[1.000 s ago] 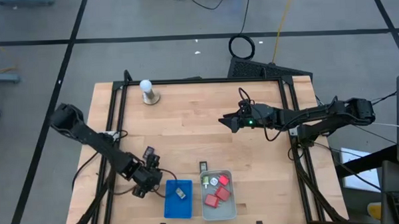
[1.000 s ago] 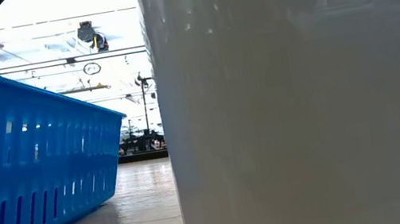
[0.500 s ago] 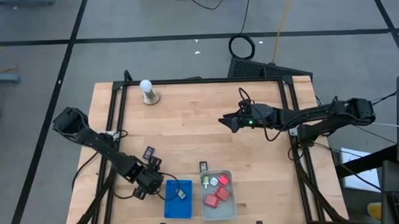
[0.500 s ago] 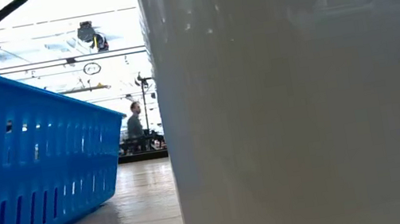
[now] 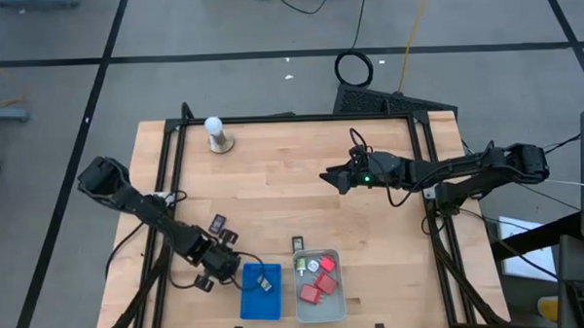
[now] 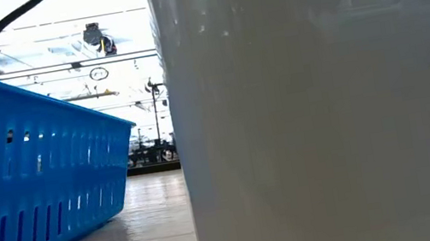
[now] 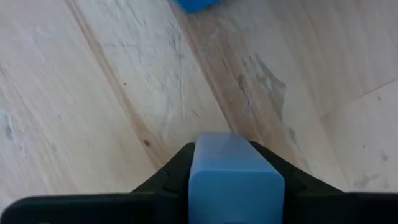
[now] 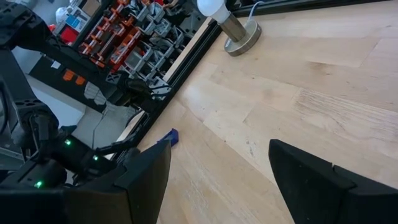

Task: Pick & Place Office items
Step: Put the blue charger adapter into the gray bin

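Left end effector (image 5: 213,274) has lowered a bit beside the blue tray (image 5: 261,291), light blue item (image 7: 235,180) clamped in it. Person walking through the background is gone again.

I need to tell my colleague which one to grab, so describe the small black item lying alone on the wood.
Start at the blue tray near the table's front edge. Just beyond its far left corner, beside the left gripper, lies the small black item. It sits on bare wood, outside any tray.

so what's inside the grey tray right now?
The grey tray holds three red blocks, plus a small green piece at its far left corner and a small white round one beside it. Anything beneath them is hidden. The low view shows only its wall.
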